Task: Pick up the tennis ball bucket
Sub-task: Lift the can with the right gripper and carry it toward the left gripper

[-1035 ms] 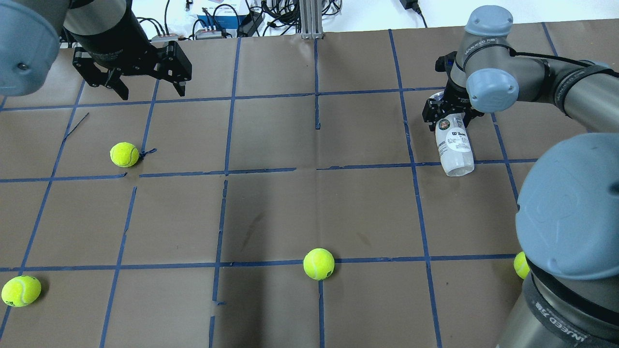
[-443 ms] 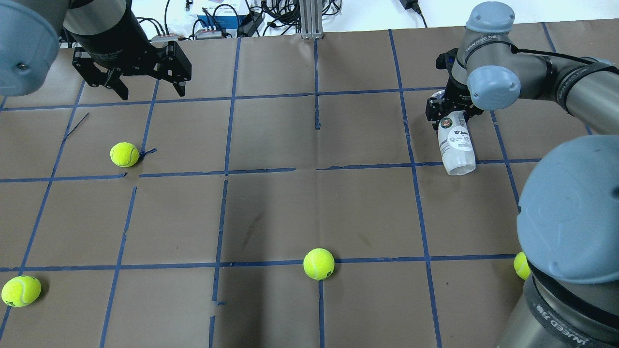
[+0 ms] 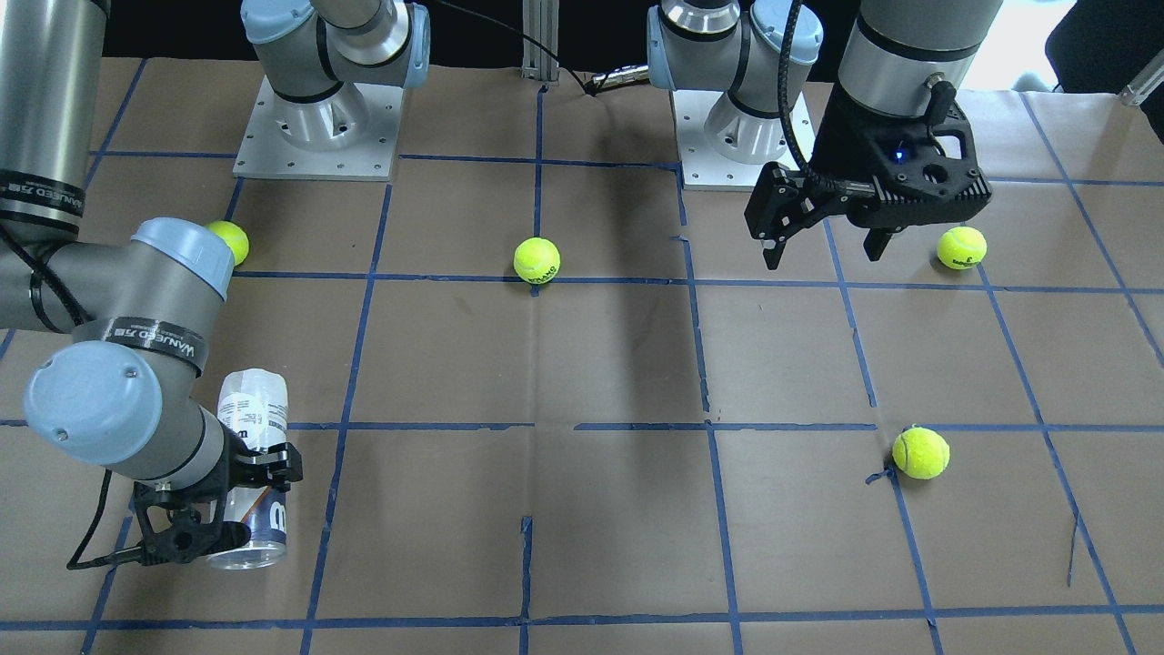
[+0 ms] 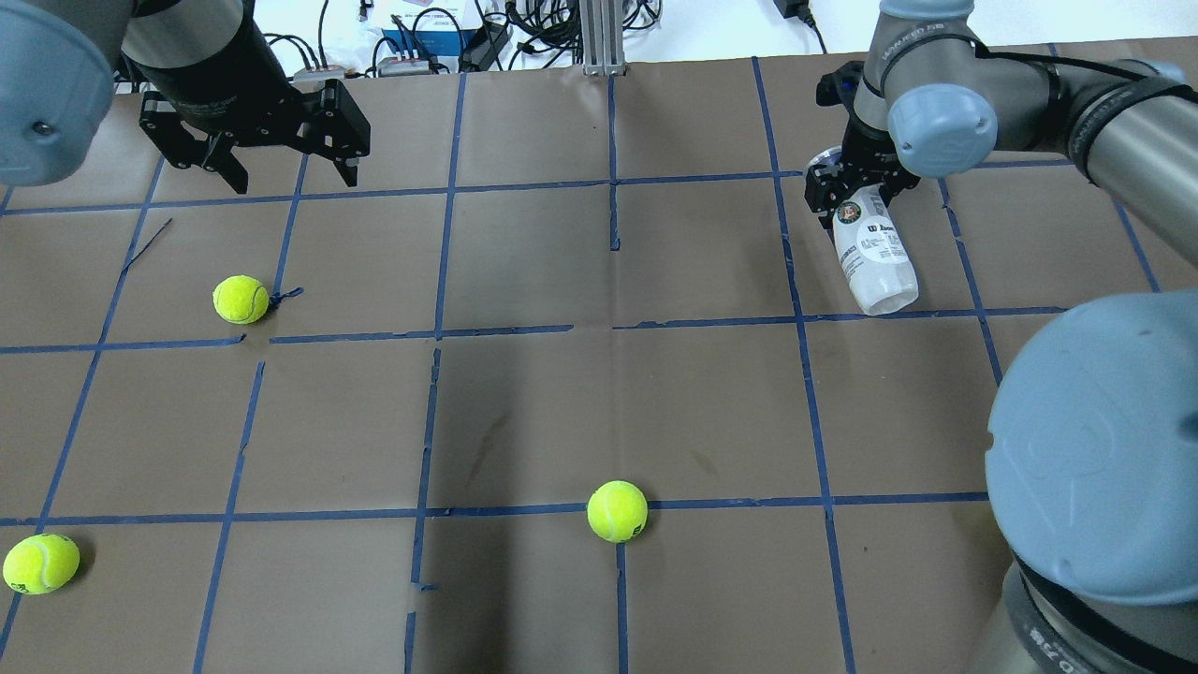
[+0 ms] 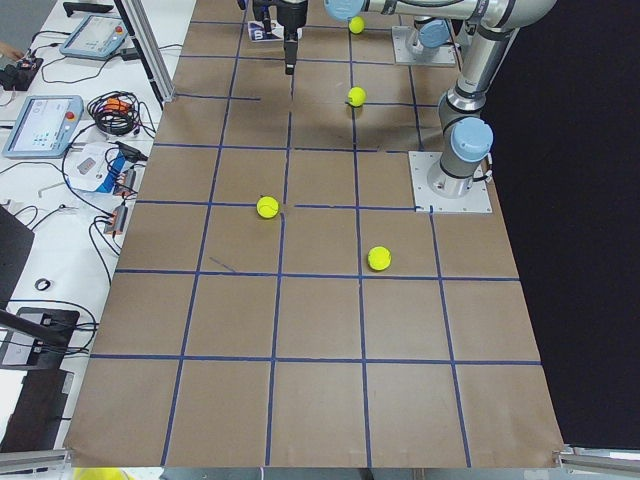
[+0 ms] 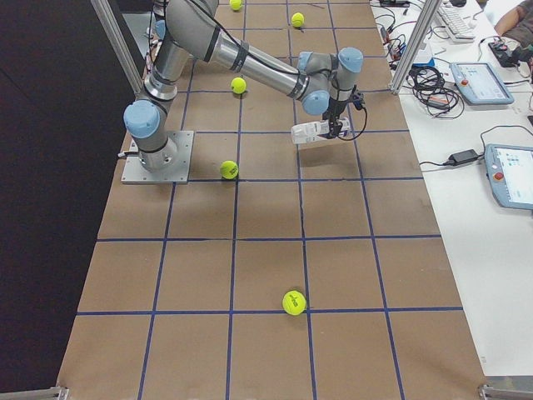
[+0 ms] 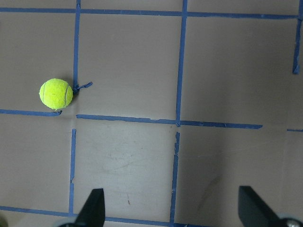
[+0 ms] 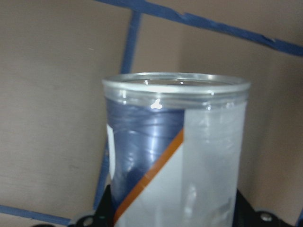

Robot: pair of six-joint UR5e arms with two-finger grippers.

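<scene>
The right pincer is clenched on the clear plastic, cylindrical tennis ball bucket, its black fingers pressed on opposite sides of the tube close to the metal-rimmed end. In the right wrist view that silvery rim rings an open mouth, and below it the glossy wall carries a navy panel, a thin orange stripe and a white panel. The tube lies nearly level in the grip, its rounded closed end pointing toward the robot. In the right side view a shadow sits on the paper just under it, so it seems to hang clear of the counter, though contact at the closed end cannot be ruled out.

The counter is flat and covered in matte brown paper, creased in places and marked into squares by blue tape. The bucket is in the far right part of it, near the edge on the operators' side, beyond which stands a white bench with cables and tablets.

The left pincer is released, its two black fingers spread wide and pointing down above bare paper at the far left, touching nothing. Fuzzy yellow-green tennis balls lie scattered well apart: one near the left pincer, one mid-counter on a tape line, one at the near left edge, and another beside the right arm's elbow in the front view. Wide bare paper separates the bucket from the mid-counter ball.
</scene>
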